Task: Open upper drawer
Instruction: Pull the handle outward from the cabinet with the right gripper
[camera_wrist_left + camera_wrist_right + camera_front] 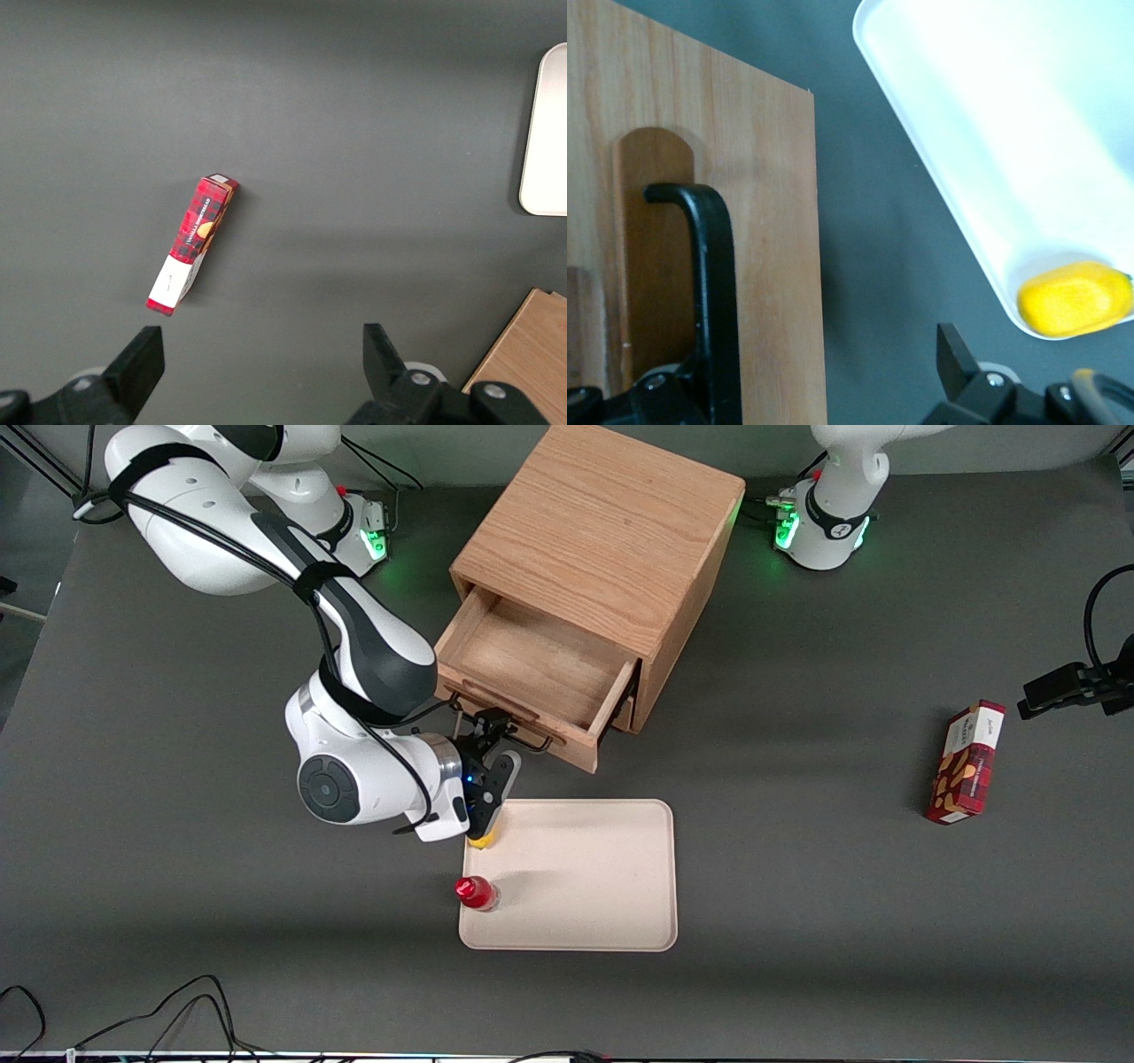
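The wooden cabinet stands in the middle of the table. Its upper drawer is pulled well out and its inside is bare. The black wire handle runs along the drawer front and also shows in the right wrist view. My right gripper is at the drawer front, close to the handle, with its fingers open. One fingertip sits right by the handle bar, the other is off the drawer's edge over the table. The lower drawer is mostly hidden under the upper one.
A cream tray lies nearer the camera than the drawer, with a red-capped bottle and a yellow object at its edge. A red box lies toward the parked arm's end.
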{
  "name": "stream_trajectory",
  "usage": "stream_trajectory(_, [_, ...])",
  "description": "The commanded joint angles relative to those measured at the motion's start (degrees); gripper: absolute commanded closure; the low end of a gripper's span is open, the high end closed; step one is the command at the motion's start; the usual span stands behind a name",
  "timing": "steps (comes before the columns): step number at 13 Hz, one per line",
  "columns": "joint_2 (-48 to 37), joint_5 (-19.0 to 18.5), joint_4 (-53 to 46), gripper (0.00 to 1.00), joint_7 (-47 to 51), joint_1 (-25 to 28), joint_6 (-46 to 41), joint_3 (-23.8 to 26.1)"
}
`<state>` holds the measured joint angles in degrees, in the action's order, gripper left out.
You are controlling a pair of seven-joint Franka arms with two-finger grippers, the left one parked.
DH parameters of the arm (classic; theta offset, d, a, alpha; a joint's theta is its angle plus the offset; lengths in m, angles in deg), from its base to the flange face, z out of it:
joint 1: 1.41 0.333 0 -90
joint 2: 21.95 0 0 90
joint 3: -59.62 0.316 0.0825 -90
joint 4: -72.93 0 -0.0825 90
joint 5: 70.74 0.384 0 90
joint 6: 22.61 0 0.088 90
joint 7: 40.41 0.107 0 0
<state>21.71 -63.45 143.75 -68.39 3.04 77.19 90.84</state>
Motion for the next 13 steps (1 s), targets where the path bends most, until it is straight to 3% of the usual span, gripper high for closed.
stream_trajectory(1, [2.7, -1.6, -5.0, 0.00, -0.8, 0.4, -1.8, -0.6])
stream_trajectory(13, [6.1, -1.9, -14.3, 0.00, -5.0, 1.0, -6.2, -6.0])
